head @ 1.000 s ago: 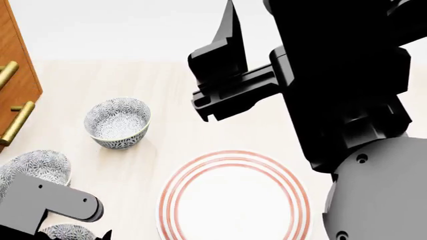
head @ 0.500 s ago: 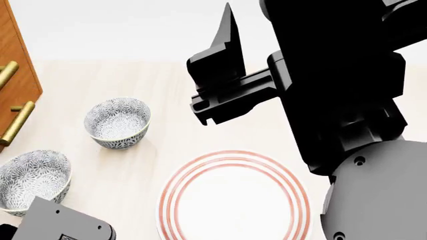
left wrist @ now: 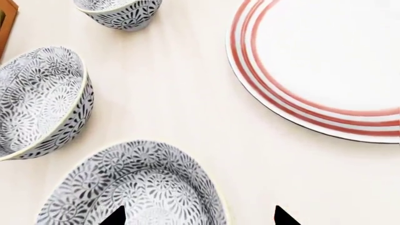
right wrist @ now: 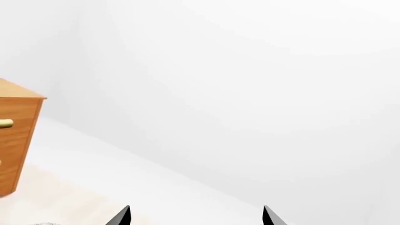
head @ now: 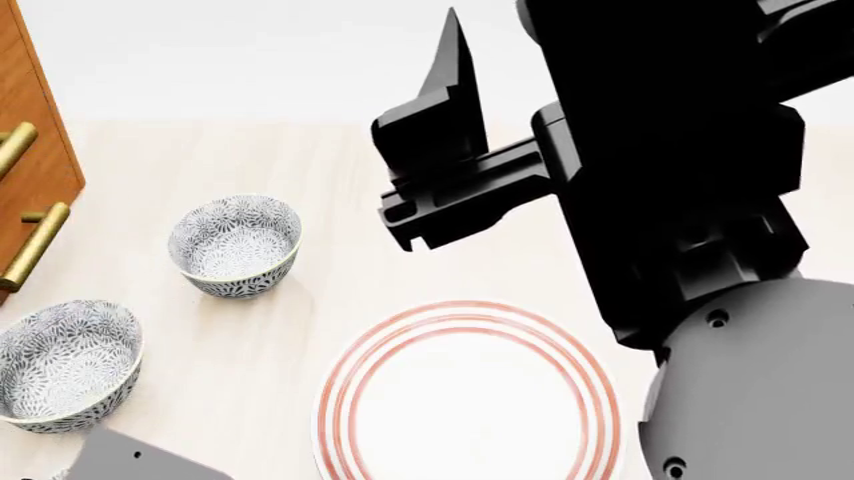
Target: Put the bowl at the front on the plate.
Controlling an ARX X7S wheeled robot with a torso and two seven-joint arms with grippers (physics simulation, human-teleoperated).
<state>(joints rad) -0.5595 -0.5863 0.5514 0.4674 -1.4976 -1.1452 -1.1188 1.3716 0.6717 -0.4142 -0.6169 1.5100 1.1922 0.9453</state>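
three patterned bowls, one red-ringed plate (left wrist: 325, 61) on the pale table (left wrist: 181, 108).
left gripper (left wrist: 198, 216) jaws apart above the front bowl (left wrist: 134, 187), beside the plate; right gripper (right wrist: 196, 216) jaws apart, raised.

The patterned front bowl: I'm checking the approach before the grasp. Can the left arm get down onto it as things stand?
Probably yes. In the left wrist view the small grey-blue floral ceramic bowl lies right under the open left gripper, nothing between them. The neighbouring floral bowl and the red-ringed white plate stand apart.
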